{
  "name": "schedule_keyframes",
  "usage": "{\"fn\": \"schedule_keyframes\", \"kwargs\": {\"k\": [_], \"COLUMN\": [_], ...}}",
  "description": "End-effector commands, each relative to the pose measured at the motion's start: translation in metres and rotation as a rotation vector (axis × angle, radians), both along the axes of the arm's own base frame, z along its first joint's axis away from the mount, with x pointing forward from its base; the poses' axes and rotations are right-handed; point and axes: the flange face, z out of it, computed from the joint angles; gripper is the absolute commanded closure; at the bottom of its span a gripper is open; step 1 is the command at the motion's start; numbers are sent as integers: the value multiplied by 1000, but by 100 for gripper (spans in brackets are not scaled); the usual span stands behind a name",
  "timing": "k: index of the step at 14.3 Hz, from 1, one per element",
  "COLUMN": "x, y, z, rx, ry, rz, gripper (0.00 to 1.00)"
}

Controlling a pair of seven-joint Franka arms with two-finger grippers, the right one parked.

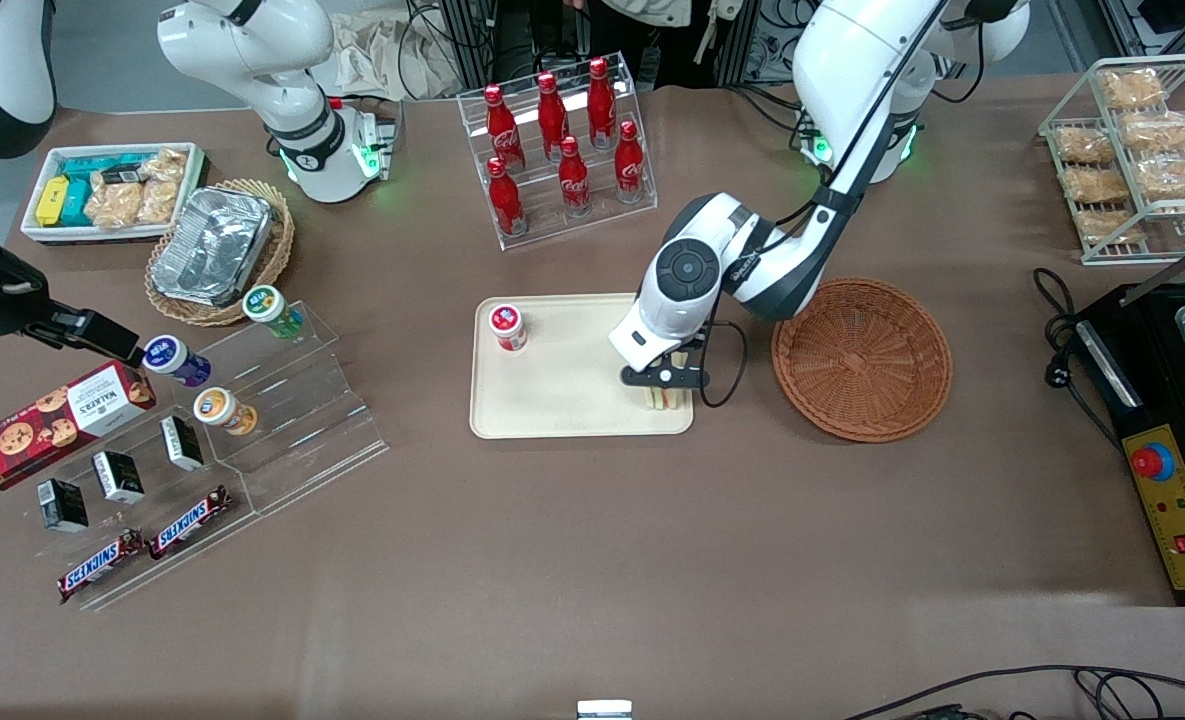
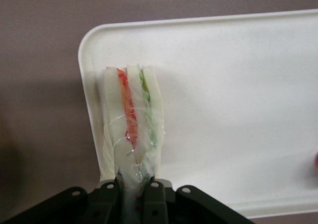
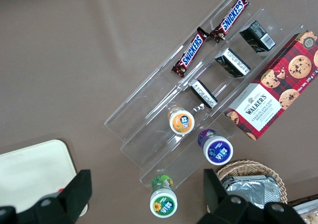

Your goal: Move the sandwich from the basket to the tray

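Sandwich (image 2: 130, 127): wrapped wedge of white bread with a red and a green filling layer, pinched at one end between the closed fingers of the gripper (image 1: 663, 383) and reaching straight out from the fingertips, its long axis in line with them. Position: over the corner of the tray (image 1: 562, 400) that lies nearest the front camera and toward the working arm's end of the table; in the wrist view its outer bread face runs just beside the tray's short rim, with tray floor showing under it. Whether it already rests on the floor cannot be told. Tray: flat, cream, low-rimmed; one small red-capped jar (image 1: 508, 327) stands well apart near the farther corner toward the parked arm, so most of the floor around the sandwich is bare. Basket (image 1: 862, 358): reddish-brown wicker, just beside the tray toward the working arm's end, nothing in it. Judgement: transfer nearly complete; release calls for a spreading of the fingers; risk is the wedge tipping onto the nearby rim.
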Motion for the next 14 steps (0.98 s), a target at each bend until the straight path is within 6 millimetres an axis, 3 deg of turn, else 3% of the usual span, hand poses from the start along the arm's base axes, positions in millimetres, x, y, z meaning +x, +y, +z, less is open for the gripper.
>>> {"fn": "schedule_keyframes", "kwargs": {"k": [1, 5, 7, 9, 11, 13, 14], "x": [5, 27, 49, 63, 75, 86, 85], "y": [3, 21, 47, 93, 151, 210, 224], "z": [-1, 26, 73, 118, 164, 198, 207], "rx": [14, 36, 40, 82, 86, 63, 67], "ry": [-27, -100, -151, -128, -99, -99, -84], "rz": [21, 42, 97, 114, 53, 48, 14], "gripper": [1, 1, 1, 1, 1, 1, 1]}}
